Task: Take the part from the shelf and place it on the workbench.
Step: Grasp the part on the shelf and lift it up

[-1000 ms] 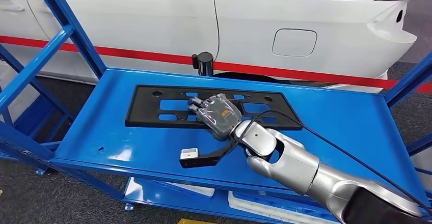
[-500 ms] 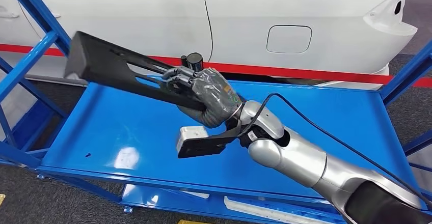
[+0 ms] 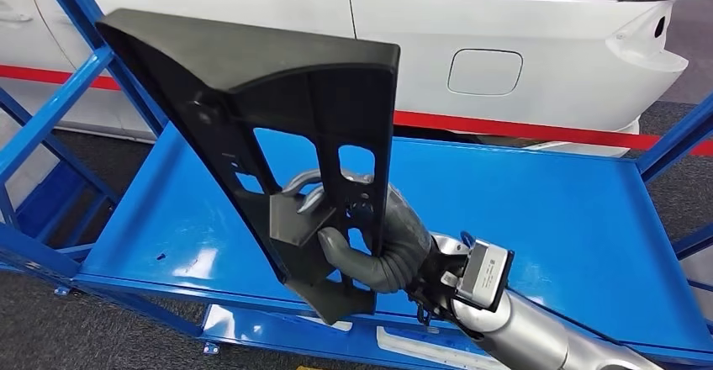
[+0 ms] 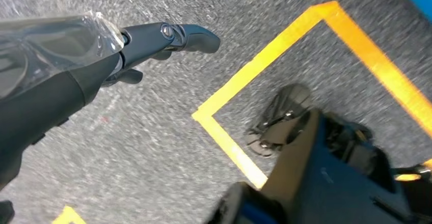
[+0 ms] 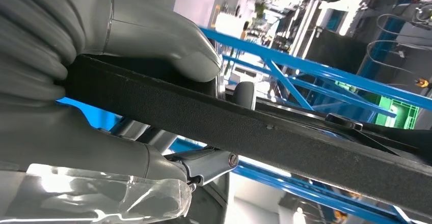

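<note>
Part [image 3: 277, 109] tilted upright above shelf [image 3: 538, 210], right hand [image 3: 370, 244] clamped on lower edge; left hand [image 4: 153, 40] apparently holding nothing.

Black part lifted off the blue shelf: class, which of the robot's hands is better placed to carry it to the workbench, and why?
The right hand: it already grips the black part, held clear above the blue shelf. The left hand hangs over the floor, holding nothing.
</note>
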Robot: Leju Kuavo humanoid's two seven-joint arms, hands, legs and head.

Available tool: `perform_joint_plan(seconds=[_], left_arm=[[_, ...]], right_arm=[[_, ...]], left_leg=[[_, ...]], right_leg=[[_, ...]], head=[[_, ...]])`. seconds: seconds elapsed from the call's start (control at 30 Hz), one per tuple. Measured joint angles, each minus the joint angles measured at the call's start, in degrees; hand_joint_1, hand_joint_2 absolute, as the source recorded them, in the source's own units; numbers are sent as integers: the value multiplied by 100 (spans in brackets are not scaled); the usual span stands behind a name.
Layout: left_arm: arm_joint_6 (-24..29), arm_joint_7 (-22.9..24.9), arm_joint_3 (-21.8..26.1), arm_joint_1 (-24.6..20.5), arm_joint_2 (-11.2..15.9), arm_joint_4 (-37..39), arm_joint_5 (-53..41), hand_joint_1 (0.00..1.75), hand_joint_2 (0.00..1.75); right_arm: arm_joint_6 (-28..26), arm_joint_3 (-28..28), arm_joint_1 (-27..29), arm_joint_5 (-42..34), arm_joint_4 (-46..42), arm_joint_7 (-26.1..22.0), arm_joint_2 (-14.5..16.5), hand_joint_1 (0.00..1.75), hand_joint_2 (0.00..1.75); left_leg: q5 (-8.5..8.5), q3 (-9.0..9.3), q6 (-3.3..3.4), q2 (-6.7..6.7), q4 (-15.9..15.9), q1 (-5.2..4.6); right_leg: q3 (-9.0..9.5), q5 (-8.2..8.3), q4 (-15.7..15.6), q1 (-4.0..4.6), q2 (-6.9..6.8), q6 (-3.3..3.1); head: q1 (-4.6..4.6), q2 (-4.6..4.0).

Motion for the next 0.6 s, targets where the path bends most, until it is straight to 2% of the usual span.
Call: perform_joint_plan(seconds=[0.07,0.1,0.13,0.23,0.27,0.33,0.4,0.43,0.47,0.5,0.57,0.6], left_arm=[[68,-123,51,7,-22,0,5,0,175],[118,-183,73,1,-33,0,0,0,175],[166,-240,97,-5,-42,0,-3,0,175],[232,-384,179,-13,-67,0,34,0,175],[240,-428,207,-13,-80,0,65,0,175],[281,-472,269,-16,-105,0,122,0,175],[354,-429,324,-14,-125,0,152,0,175],[395,-385,341,-8,-130,0,168,0,175],[431,-338,357,-1,-131,0,188,0,175],[464,-289,380,4,-131,0,213,0,175],[519,-218,436,5,-131,0,257,0,175],[538,-188,461,3,-132,0,267,0,175]], right_arm=[[37,-1,154,-20,-96,-26,-15,175,175],[52,-2,229,-29,-143,-32,-20,175,175],[65,-3,308,-37,-185,-35,-25,175,175],[75,-13,505,-44,-261,-22,-51,175,175],[72,-20,548,-44,-282,-15,-61,175,175],[61,-37,618,-45,-317,3,-71,175,175],[35,-51,690,-41,-329,29,-75,175,175],[11,-56,729,-27,-329,45,-77,175,175],[-17,-61,765,-9,-329,63,-79,175,175],[-50,-68,794,15,-329,82,-79,175,175],[-110,-80,824,33,-330,122,-79,175,175],[-139,-86,829,24,-330,145,-79,175,175]], left_leg=[[-38,10,-43,-3,35,-1],[-60,11,-71,-4,57,-8],[-77,10,-97,-6,74,-19],[-104,-3,-160,-4,97,-12],[-166,-38,-189,1,179,-1],[-469,-262,-252,8,702,19],[-835,-634,-287,11,1534,28],[-916,-771,-287,11,1817,27],[-892,-819,-270,10,1894,22],[-756,-746,-239,10,1715,11],[-358,-367,-152,8,873,-24],[-210,-184,-119,8,486,-47]], right_leg=[[396,385,-833,-23,-17,17],[556,504,-1161,-29,-17,8],[650,556,-1352,-28,-14,-7],[662,570,-1408,-10,4,-93],[665,578,-1413,-14,3,-122],[672,586,-1421,-25,-5,-166],[674,582,-1420,-8,-16,-182],[675,581,-1420,5,-20,-184],[678,580,-1420,15,-20,-185],[684,579,-1420,24,-18,-185],[699,576,-1420,32,-11,-182],[698,575,-1416,42,-8,-176]], head=[[1,0],[-1,0],[-3,0],[-6,0],[-8,0],[-14,0],[-16,0],[-16,0],[-15,0],[-15,0],[-15,0],[-15,0]])
